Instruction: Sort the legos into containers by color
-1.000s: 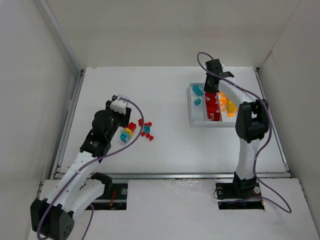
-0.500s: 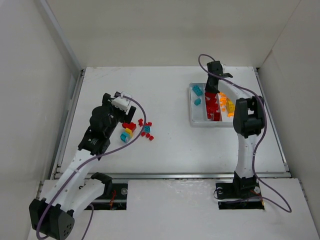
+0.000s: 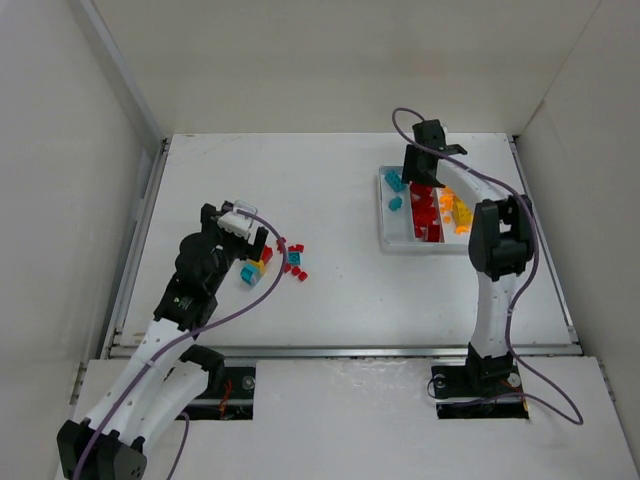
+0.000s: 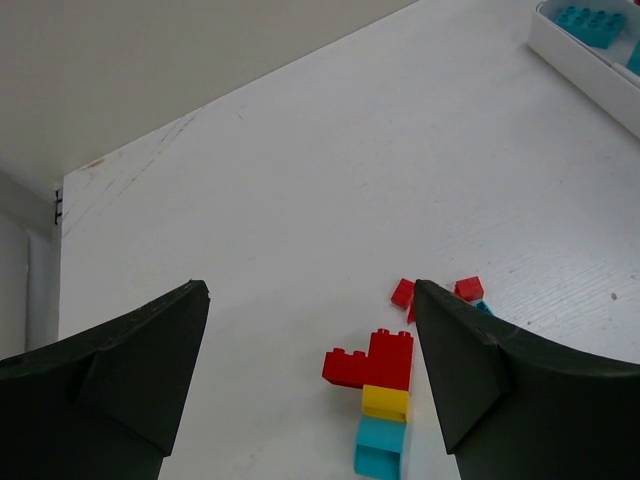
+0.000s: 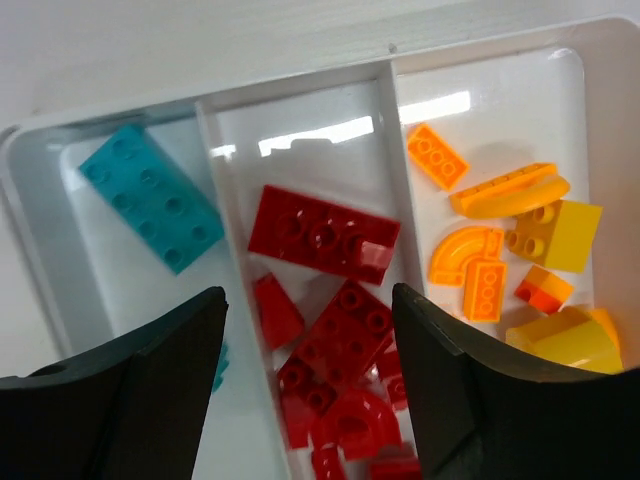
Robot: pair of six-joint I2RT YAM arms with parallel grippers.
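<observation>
Loose legos (image 3: 287,260) in red, yellow and teal lie left of the table's centre. My left gripper (image 3: 257,244) hangs open well above them. In the left wrist view its fingers (image 4: 130,380) straddle a joined red (image 4: 372,362), yellow (image 4: 385,402) and teal (image 4: 378,445) stack without touching it. The containers are three compartments of a white tray (image 3: 384,236). My right gripper (image 5: 308,300) is open and empty over the middle compartment, which holds red pieces (image 5: 335,330). A teal brick (image 5: 150,195) lies in the left compartment and orange-yellow pieces (image 5: 500,240) in the right.
Small red bits (image 4: 403,292) and a teal one lie just beyond the stack, near my left gripper's right finger. The tray's corner (image 4: 585,62) shows far right in the left wrist view. White walls enclose the table on three sides.
My right gripper has gone from shut to open above the red compartment. My left gripper has opened wider and stayed about as high above the loose pile.
</observation>
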